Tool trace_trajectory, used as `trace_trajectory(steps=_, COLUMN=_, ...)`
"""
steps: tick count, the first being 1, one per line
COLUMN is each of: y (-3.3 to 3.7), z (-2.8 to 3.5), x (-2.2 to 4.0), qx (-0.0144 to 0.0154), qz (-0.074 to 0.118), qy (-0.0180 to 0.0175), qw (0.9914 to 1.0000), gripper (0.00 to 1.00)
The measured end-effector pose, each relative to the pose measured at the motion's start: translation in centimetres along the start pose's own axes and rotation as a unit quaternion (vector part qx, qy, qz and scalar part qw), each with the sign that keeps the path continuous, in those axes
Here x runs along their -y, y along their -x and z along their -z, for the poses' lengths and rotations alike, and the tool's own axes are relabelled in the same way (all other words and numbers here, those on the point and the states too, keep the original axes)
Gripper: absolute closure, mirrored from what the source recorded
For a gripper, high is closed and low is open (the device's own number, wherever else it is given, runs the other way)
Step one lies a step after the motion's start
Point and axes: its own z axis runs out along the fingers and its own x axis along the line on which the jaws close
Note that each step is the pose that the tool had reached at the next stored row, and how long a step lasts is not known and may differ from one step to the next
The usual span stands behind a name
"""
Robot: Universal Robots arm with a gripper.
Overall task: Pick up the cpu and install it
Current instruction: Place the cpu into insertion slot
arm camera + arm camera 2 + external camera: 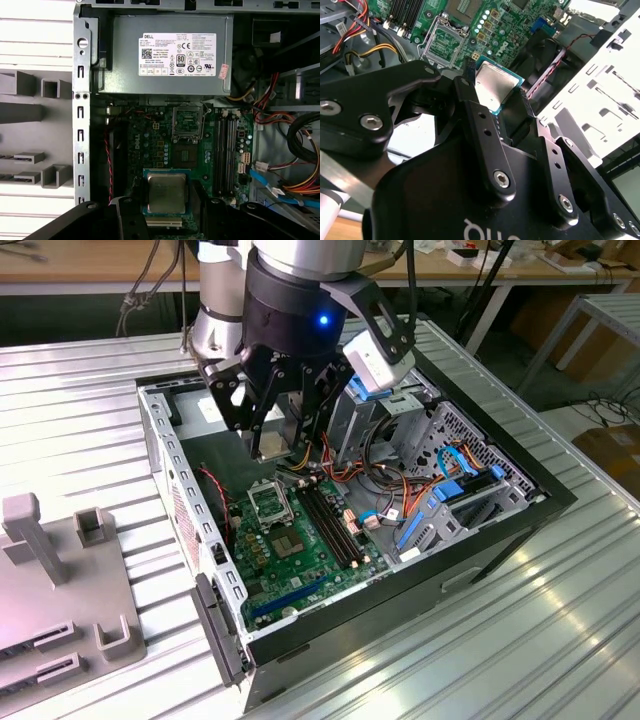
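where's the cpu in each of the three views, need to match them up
Exterior view: cpu gripped between the fingers, above the motherboard.
Second wrist view: cpu between the fingers, near mid-picture.
First wrist view: cpu held over the motherboard.
Shared landmark: the empty socket frame, beyond the cpu.

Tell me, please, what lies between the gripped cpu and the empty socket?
In the first wrist view, a smaller bare square chip on the motherboard lies between the cpu and the socket.

Quantity: one cpu [166, 192], one hand [494, 92]. The computer case [165, 460] contains one motherboard [300, 560], one socket [187, 122], one power supply [170, 50].
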Motion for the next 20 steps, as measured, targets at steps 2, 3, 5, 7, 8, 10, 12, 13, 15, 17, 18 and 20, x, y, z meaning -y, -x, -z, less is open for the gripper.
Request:
trace_trajectory(steps=2, y=0.0, z=-0.02, x=0.0, qx=0.0, qz=0.0, qy=0.0001, qw=1.0, gripper=0.53)
trace_trajectory(steps=3, y=0.0, z=-0.03, x=0.0, qx=0.0, qz=0.0, qy=0.0001, qw=1.0, gripper=0.53)
trace_trajectory(steps=5, y=0.01, z=-0.04, x=0.0, qx=0.0001, qz=0.0, qy=0.0001, qw=1.0, gripper=0.53)
trace_trajectory(steps=7, y=0.01, z=-0.04, x=0.0, qx=0.0, qz=0.0, qy=0.0001, qw=1.0, gripper=0.53)
trace_trajectory(steps=8, y=0.0, z=-0.04, x=0.0, qx=0.0, qz=0.0, qy=0.0001, qw=1.0, gripper=0.53)
trace_trajectory(steps=10, y=0.0, z=-0.04, x=0.0, qx=0.0, qz=0.0, qy=0.0001, qw=1.0, gripper=0.53)
trace_trajectory(steps=12, y=0.01, z=-0.05, x=0.0, qx=0.0001, qz=0.0, qy=0.0001, qw=1.0, gripper=0.53)
trace_trajectory(steps=13, y=0.0, z=-0.11, x=0.01, qx=0.0001, qz=0.0, qy=0.0003, qw=1.0, gripper=0.53)
trace_trajectory(steps=15, y=0.02, z=-0.24, x=0.09, qx=0.0, qz=0.0, qy=0.0006, qw=1.0, gripper=0.53)
trace_trajectory(steps=17, y=0.0, z=-0.42, x=0.28, qx=0.0001, qz=0.0, qy=0.0018, qw=1.0, gripper=0.53)
trace_trajectory(steps=18, y=0.01, z=-0.51, x=0.37, qx=0.0001, qz=0.0, qy=0.0021, qw=1.0, gripper=0.53)
trace_trajectory(steps=20, y=-0.01, z=-0.62, x=0.5, qx=0.0001, qz=0.0, qy=0.0023, qw=1.0, gripper=0.53)
